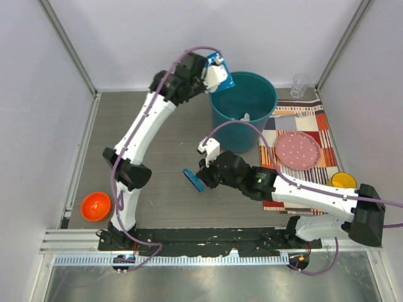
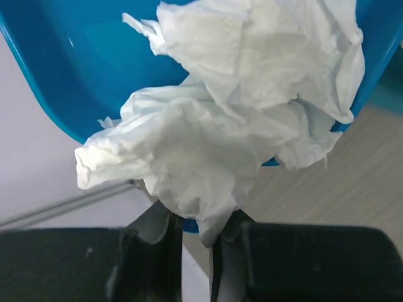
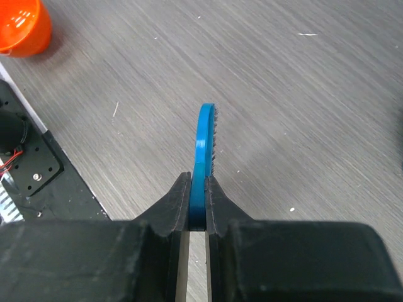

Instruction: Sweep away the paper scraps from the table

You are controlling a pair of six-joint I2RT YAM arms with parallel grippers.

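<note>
My left gripper [image 1: 212, 74] is raised at the far-left rim of the teal bin [image 1: 264, 94], shut on a blue dustpan [image 1: 225, 80]. In the left wrist view the dustpan [image 2: 63, 63] is tilted and holds several crumpled white paper scraps [image 2: 239, 113], which hang down over my fingers [image 2: 157, 229]. A white scrap [image 1: 245, 117] lies inside the bin. My right gripper [image 1: 204, 174] is shut on a blue brush [image 1: 193, 180], held well above the table [image 1: 164, 145]. The right wrist view shows the brush [image 3: 204, 145] edge-on between my fingers. I see no scraps on the table.
An orange bowl [image 1: 96, 206] sits at the near left, also in the right wrist view [image 3: 22, 28]. A striped placemat [image 1: 315, 126] at the right carries a pink plate [image 1: 298, 150] and a yellow bowl [image 1: 343, 180]. A clear glass [image 1: 300, 85] stands behind the placemat.
</note>
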